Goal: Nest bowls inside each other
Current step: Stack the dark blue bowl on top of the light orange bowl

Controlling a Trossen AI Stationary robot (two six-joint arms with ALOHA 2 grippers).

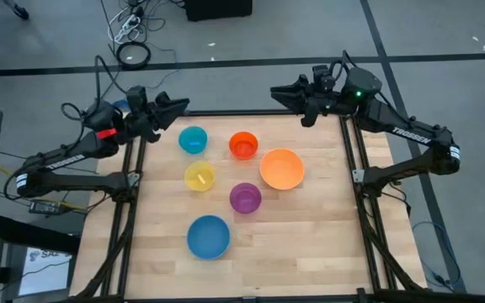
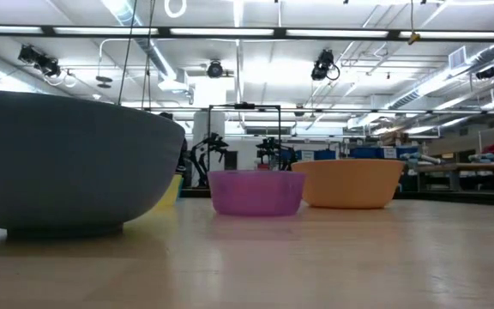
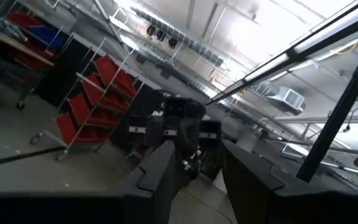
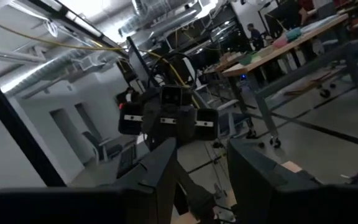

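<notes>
Six bowls stand apart on their bases on the wooden table (image 1: 327, 244), all open side up. They are cyan (image 1: 192, 140), red-orange (image 1: 243, 145), large orange (image 1: 281, 168), yellow (image 1: 199, 177), purple (image 1: 245, 198) and large blue (image 1: 208, 236). The low view shows the blue bowl (image 2: 67, 163) close up, the purple (image 2: 256, 190) and the orange (image 2: 350, 182) behind it. My left gripper (image 1: 178, 107) hovers open above the far left corner. My right gripper (image 1: 278, 91) hovers open above the far edge, right of centre. Both point slightly upward with nothing between their fingers (image 3: 160, 180) (image 4: 157, 174).
Black frame rails (image 1: 133, 194) (image 1: 362, 194) run along the table's left and right sides. Cables and a coil (image 1: 133, 55) lie on the floor beyond the far edge. Bare wood shows at the table's near right and along its near edge.
</notes>
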